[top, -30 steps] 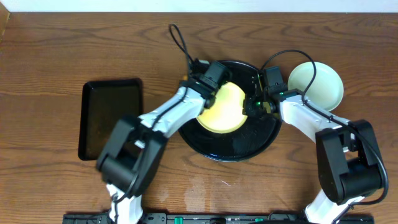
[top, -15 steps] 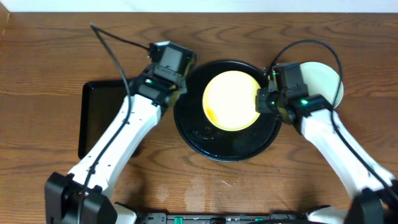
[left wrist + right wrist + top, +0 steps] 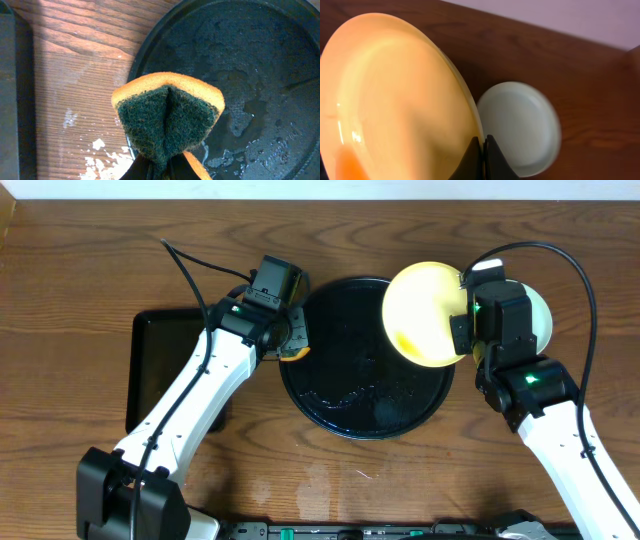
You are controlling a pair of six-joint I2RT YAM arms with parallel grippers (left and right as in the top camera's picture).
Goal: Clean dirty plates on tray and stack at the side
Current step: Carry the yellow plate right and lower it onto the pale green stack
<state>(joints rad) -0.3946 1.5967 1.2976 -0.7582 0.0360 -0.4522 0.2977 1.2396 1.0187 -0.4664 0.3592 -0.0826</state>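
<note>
The pale yellow plate (image 3: 395, 100) is pinched at its rim by the right claw (image 3: 482, 142) and held tilted over the wooden worktop (image 3: 590, 90). An orange smear (image 3: 347, 162) is seen at its lower left. A pale blue plate (image 3: 517, 130) is seen lying beyond.

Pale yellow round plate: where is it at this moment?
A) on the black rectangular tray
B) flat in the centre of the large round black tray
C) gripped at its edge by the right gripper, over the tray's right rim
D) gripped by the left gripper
C: the right gripper pinches the edge of the pale yellow round plate above the right rim of the large round black tray; the left gripper holds only a green-and-yellow sponge.
</note>
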